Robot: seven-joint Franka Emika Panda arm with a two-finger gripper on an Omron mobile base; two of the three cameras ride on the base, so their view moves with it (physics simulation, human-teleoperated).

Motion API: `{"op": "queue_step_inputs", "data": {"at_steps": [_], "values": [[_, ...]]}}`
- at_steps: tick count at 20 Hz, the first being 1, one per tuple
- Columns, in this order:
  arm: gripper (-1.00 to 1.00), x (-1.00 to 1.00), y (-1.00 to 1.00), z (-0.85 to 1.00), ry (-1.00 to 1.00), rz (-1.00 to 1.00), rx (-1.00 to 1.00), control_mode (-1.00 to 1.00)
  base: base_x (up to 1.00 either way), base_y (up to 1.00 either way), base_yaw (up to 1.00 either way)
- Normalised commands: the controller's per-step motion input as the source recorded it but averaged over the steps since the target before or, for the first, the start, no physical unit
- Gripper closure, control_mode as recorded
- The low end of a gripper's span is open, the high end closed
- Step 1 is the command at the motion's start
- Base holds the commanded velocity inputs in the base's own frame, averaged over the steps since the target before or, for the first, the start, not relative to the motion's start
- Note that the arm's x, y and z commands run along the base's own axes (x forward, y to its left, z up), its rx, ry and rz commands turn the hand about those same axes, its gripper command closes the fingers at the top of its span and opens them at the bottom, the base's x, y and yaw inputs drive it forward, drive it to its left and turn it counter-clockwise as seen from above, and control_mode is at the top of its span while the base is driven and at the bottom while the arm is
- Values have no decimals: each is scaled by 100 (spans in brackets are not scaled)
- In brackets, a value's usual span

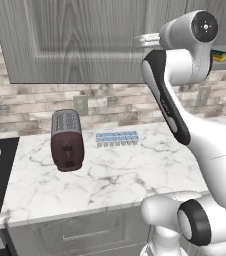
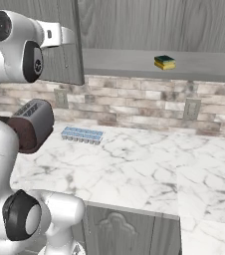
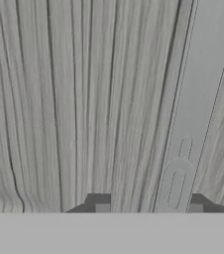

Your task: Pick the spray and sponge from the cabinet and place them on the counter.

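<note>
Fingertips of the two-finger gripper [image 3: 148,207] rise dark at the bottom of the hand view, spread apart, with the long grey bar handle [image 3: 196,106] running up and away from just inside the right-hand tip; whether either tip touches the bar cannot be told. Straight ahead of the jaws lies the grey wood-grain panelled door of the wall cabinet [image 1: 75,40], very close.

In the right base view the small rectangular sponge [image 2: 165,62], yellow with a dark green scrub layer, lies flat on the cabinet's grey inner shelf [image 2: 134,63], well off to the right of the jaws and below their height. From the left base view the same sponge shows as a sliver beside the white arm's upper joint.

Well below the jaws spreads the white marble counter [image 2: 134,169] with grey veins. On it stand a dark brown toaster [image 1: 66,140] with a grey slotted top and, near it, a pale blue ice-cube tray [image 1: 116,138].
</note>
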Motion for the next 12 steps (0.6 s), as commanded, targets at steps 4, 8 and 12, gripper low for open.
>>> {"op": "queue_step_inputs", "data": {"at_steps": [4, 8, 12], "values": [[100, -35, 81, -58, 0, 0, 0, -100, 0, 0, 0], [100, -39, 93, -57, 0, 0, 0, -100, 0, 0, 0], [100, -36, 100, -57, 0, 0, 0, -100, 0, 0, 0]]}}
